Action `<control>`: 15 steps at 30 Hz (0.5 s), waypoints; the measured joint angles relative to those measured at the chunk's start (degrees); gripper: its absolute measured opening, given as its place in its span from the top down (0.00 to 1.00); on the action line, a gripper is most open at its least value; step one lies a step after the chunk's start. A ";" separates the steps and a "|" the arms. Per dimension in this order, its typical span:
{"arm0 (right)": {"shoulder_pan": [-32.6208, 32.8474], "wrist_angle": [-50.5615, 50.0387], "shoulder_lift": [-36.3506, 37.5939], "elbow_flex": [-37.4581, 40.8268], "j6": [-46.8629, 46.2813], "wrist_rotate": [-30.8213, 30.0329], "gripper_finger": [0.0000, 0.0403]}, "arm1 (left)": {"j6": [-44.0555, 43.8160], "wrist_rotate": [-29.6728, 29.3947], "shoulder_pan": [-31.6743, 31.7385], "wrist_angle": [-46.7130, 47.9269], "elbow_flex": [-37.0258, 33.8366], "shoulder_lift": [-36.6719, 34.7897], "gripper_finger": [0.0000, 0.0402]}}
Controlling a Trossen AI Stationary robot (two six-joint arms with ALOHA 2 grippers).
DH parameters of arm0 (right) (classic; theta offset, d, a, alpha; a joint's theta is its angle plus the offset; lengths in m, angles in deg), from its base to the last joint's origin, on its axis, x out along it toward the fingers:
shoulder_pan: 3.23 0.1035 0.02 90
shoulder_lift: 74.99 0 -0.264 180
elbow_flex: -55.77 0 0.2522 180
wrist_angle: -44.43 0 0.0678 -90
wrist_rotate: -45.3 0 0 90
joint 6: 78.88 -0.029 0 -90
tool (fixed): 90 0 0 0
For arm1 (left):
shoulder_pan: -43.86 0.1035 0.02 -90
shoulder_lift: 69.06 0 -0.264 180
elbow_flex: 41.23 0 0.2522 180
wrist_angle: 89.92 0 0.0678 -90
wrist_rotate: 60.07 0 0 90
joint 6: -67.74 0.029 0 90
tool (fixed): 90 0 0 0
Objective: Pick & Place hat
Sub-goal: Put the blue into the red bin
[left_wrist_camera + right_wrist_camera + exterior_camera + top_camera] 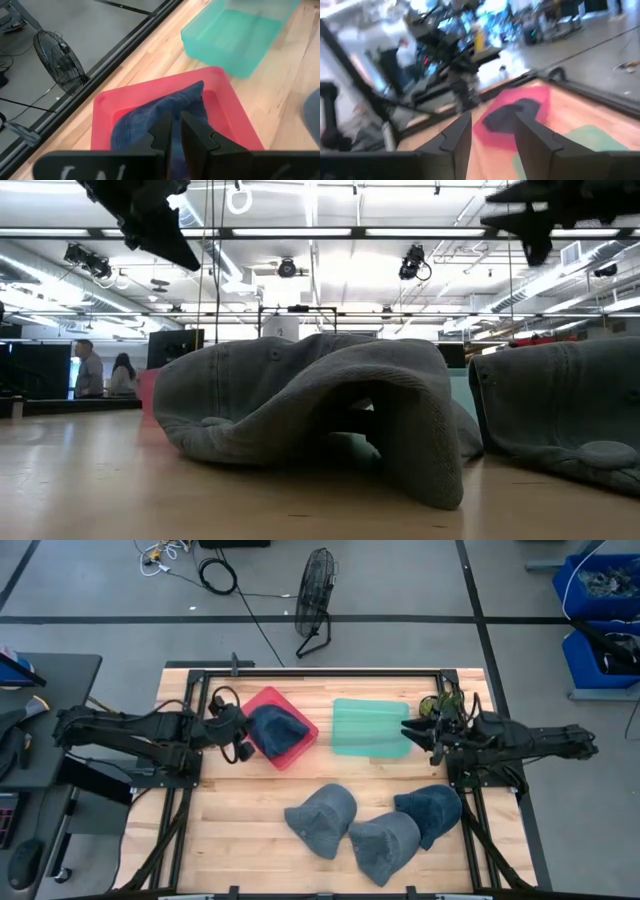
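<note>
A dark blue hat (280, 728) lies in the red bin (303, 750) at the table's far left. My left gripper (245, 737) is at the hat's left edge, fingers nearly together, held empty above the hat (145, 125). My right gripper (408, 732) hovers open at the right edge of the green bin (370, 727) and touches nothing. In the right wrist view, the open gripper (492, 135) looks across toward the red bin (540, 100). Three more hats rest on the near table: grey (322, 820), grey (385, 845) and blue (432, 810). My left gripper has nothing between its two fingers (162, 130), coming slanting down from the table's left. No cloth runs into the narrow gap. The hat lies inside the red bin (150, 90).
The green bin (235, 40) stands right of the red one. The nearest grey hat (300, 410) fills the low view, with another hat (560, 410) to its right. A floor fan (318, 590) stands beyond the far edge. Bare wood lies left of the near hats.
</note>
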 joint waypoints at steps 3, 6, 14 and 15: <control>1.67 -4.27 -9.02 -7.84 0.22 2.43 0.63 | 0.02 -0.02 0.00 -1.18 -0.01 -0.10 0.90; 3.59 -11.65 -19.43 -16.05 -3.18 4.66 0.63 | 0.02 -0.03 0.00 -1.65 -0.01 -0.46 0.90; 8.85 -49.11 -45.17 -37.30 -21.03 14.60 0.63 | -0.04 -0.02 0.02 -1.51 -0.01 -0.42 0.90; 9.31 -52.86 -47.51 -38.75 -23.88 16.15 0.63 | -0.04 -0.02 0.02 -1.51 -0.01 -0.42 0.90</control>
